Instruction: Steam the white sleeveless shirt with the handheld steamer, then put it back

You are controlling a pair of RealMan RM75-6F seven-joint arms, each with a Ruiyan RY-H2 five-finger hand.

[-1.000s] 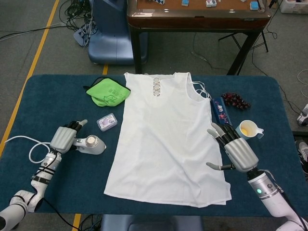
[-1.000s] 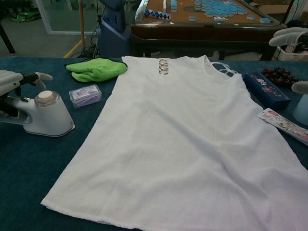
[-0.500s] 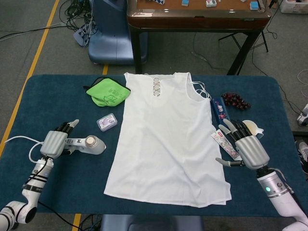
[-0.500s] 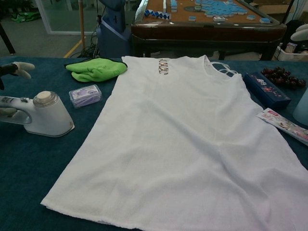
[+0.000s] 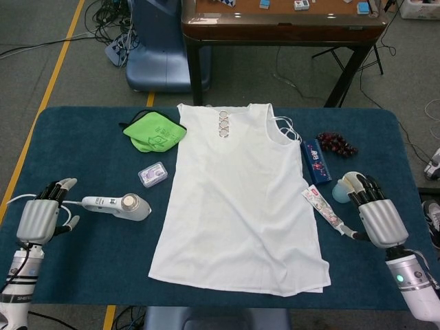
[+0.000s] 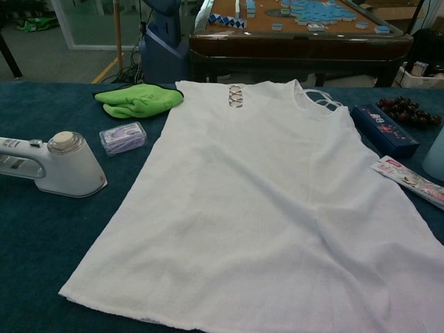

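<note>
The white sleeveless shirt lies flat on the blue table, neck toward the far edge. To its left the white handheld steamer rests on its base on the cloth, with nothing touching it. My left hand hovers open near the table's left edge, a short gap left of the steamer's handle. Near the right edge, my right hand is open with fingers spread, beside the cup and clear of the shirt. Neither hand shows in the chest view.
A green cloth and a small clear box lie left of the shirt. Right of it are a blue packet, grapes, a flat sachet and a cup. A wooden table stands beyond.
My left hand drew back left from the steamer handle toward the table edge. My right hand pulled off the shirt's right side to the right edge.
</note>
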